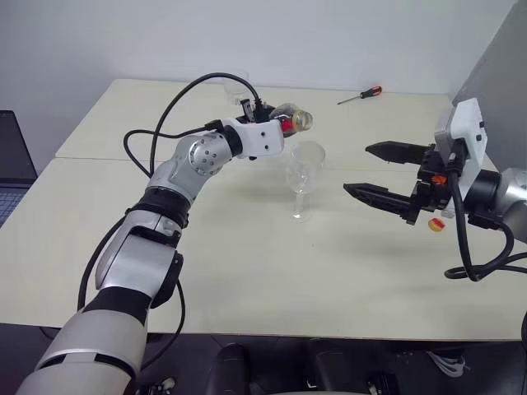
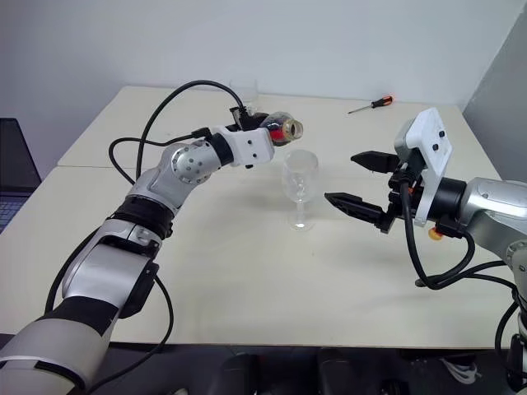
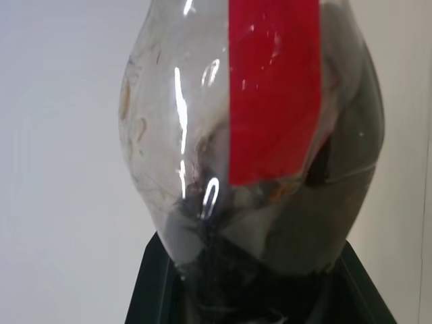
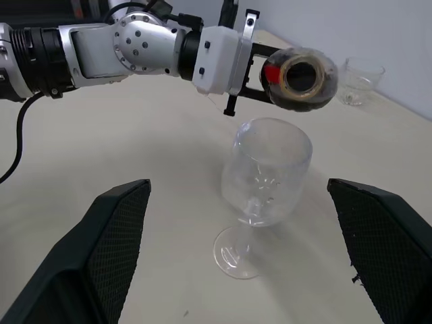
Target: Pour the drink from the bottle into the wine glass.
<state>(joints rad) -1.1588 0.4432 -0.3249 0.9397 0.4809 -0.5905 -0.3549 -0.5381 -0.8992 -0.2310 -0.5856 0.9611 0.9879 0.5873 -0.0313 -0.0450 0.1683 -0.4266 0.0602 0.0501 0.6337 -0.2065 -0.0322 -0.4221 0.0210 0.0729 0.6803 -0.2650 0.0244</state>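
My left gripper (image 1: 280, 125) is shut on the bottle (image 1: 300, 119), a clear round-bodied one with a red label strip (image 3: 273, 88). It holds the bottle on its side, and the uncapped mouth (image 4: 302, 73) points over the rim of the wine glass (image 1: 303, 169). The dark drink (image 4: 312, 94) lies low in the tipped bottle. No stream shows, and the wine glass (image 4: 266, 172) looks clear inside. It stands upright mid-table. To its right, my right gripper (image 1: 356, 168) is open with nothing in it, its fingers (image 4: 118, 233) pointing at the glass.
A red-handled screwdriver (image 1: 360, 95) lies at the table's far right. A short clear tumbler (image 4: 361, 81) stands behind the bottle. A laptop (image 1: 12, 164) sits off the table's left edge and a grey panel (image 1: 502, 74) rises at the right.
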